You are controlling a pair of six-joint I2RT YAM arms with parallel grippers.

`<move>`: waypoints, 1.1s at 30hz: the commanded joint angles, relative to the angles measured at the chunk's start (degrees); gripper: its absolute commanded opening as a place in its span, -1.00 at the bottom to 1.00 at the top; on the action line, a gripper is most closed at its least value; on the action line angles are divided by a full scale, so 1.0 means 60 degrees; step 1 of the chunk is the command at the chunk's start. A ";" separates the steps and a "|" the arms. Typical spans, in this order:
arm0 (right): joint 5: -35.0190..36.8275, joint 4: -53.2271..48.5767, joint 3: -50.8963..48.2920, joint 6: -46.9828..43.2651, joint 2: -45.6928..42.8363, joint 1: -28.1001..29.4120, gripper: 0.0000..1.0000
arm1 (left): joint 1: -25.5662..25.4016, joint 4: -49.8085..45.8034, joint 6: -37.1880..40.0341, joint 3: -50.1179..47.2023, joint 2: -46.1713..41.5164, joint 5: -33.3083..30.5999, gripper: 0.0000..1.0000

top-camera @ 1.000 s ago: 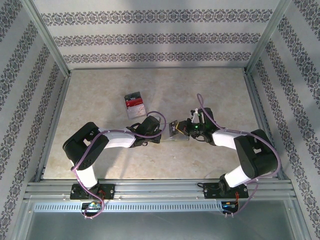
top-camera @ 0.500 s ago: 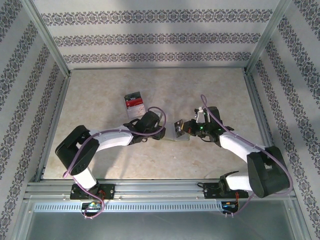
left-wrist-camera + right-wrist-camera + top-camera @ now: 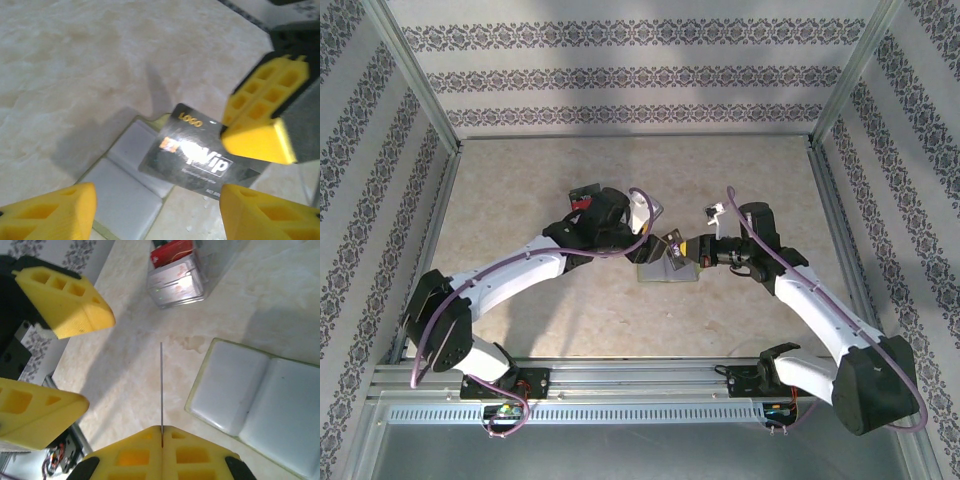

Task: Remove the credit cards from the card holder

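Note:
The card holder (image 3: 665, 272) lies open and flat on the table, pale grey with a yellowish rim (image 3: 125, 185) (image 3: 260, 395). My right gripper (image 3: 688, 250) (image 3: 162, 432) is shut on one edge of a black credit card (image 3: 200, 155) (image 3: 673, 250). It holds the card well above the holder, and the right wrist view shows the card edge-on (image 3: 161, 385). My left gripper (image 3: 655, 238) (image 3: 157, 200) stands open with its jaws still short of the card's free end, touching nothing. A stack of credit cards (image 3: 175, 275) with a red top lies further back left, partly behind my left arm (image 3: 584, 195).
The beige table (image 3: 520, 180) is fenced by metal rails and patterned walls. My two wrists meet close together near the table's middle, well above the holder.
My left gripper has opened and moved back and to the right, its arm stretching out. The right gripper stayed shut on the black card and drew slightly right.

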 commanded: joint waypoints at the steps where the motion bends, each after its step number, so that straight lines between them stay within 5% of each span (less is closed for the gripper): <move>1: -0.0942 -0.0189 0.0258 -0.0681 -0.0249 0.0154 -0.90 | 0.0359 -0.0611 0.0995 0.0049 -0.0348 0.1648 0.31; 14: -0.2113 0.0217 0.0535 -0.0930 -0.0268 0.0379 -0.88 | 0.1631 0.0612 0.0251 -0.0483 -0.0279 0.5816 0.22; 25: -0.2819 0.0801 0.0655 -0.0903 -0.0220 0.0638 -0.86 | 0.1714 0.0313 0.0146 -0.0179 0.0268 0.6444 0.00; 33: -0.2839 0.0882 0.0569 -0.1067 -0.0270 0.0683 -0.84 | 0.1715 0.1203 -0.0646 -0.0327 0.0326 0.7200 -0.65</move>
